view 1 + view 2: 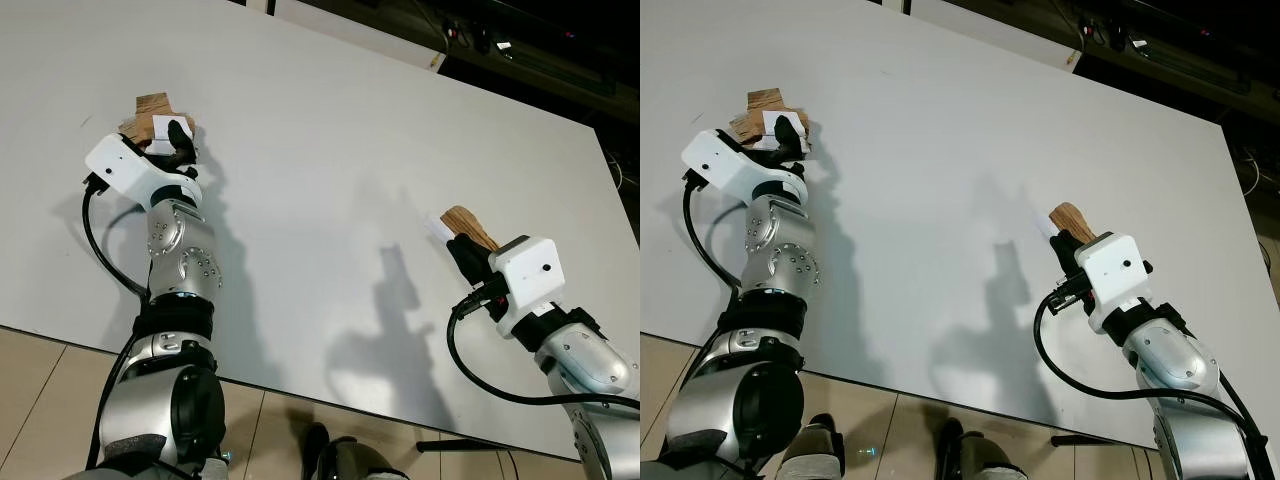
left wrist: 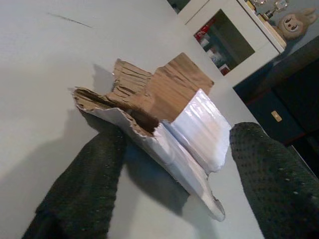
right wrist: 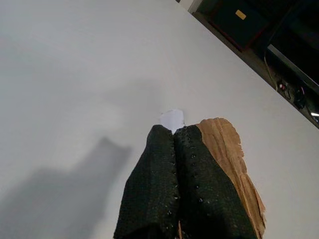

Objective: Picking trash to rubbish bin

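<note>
Cardboard scrap [image 2: 159, 124] between left pincer [image 2: 174, 194] fingers

The right gripper [image 3: 174, 149] hides most of its cardboard scrap [image 3: 229, 159], the lower end cut off by the frame. On the table [image 1: 330, 160], the left gripper [image 1: 180, 140] covers the near side of another scrap [image 1: 152, 108].

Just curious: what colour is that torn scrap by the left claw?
Brown corrugated cardboard with a white face, clearest in the left wrist view.
</note>
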`<state>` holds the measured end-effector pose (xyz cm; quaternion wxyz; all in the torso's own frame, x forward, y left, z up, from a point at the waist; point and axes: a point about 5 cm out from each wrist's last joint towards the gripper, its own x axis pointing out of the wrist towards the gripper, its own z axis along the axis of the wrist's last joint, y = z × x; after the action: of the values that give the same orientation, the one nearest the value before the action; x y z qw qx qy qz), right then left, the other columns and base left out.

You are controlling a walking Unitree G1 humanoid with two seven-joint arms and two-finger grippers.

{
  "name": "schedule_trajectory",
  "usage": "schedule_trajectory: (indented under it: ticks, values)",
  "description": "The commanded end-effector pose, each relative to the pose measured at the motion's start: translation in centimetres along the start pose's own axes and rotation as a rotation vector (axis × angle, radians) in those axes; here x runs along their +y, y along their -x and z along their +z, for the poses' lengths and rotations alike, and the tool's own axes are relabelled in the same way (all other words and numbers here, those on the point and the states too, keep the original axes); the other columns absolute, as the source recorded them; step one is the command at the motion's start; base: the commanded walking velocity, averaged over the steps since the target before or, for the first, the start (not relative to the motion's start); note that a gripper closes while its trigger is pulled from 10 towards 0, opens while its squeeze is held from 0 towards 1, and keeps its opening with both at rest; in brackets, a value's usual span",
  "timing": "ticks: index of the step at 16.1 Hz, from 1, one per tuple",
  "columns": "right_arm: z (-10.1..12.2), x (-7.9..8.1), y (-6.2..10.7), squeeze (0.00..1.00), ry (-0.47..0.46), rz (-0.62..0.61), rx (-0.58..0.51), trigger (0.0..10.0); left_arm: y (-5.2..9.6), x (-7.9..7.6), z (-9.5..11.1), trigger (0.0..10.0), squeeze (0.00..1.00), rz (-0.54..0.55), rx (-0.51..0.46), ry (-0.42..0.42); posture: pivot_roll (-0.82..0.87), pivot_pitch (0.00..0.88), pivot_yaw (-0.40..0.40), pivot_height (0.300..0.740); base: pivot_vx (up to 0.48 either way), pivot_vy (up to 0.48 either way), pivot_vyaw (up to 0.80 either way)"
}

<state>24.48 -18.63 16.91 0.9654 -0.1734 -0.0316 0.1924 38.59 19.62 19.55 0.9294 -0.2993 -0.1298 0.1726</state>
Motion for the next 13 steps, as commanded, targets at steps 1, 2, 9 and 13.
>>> schedule_trajectory:
  ticks: [1,2,9,13]
  values:
    - [0.05,-0.63,0.67,0.0,0.01,-0.024,0.01,10.0,0.99,2.3,-2.79,0.0,0.0,0.093,0.125,0.008,0.07,0.246,-0.255,0.74,0.0,0.0,0.0]
    - [0.01,-0.62,0.69,0.0,0.009,-0.025,0.012,10.0,0.95,2.31,-2.8,0.0,0.0,0.092,0.125,0.012,0.07,0.246,-0.255,0.74,0.0,0.0,0.0]
    - [0.01,-0.58,0.68,0.0,0.009,-0.026,0.01,10.0,0.83,2.36,-2.87,0.0,0.0,0.085,0.124,0.016,0.07,0.246,-0.253,0.74,0.0,0.0,0.0]
    - [0.05,-0.54,0.67,0.0,0.009,-0.028,0.01,10.0,0.73,2.2,-2.84,0.0,0.0,0.071,0.122,0.012,0.07,0.246,-0.253,0.74,0.0,0.0,0.0]
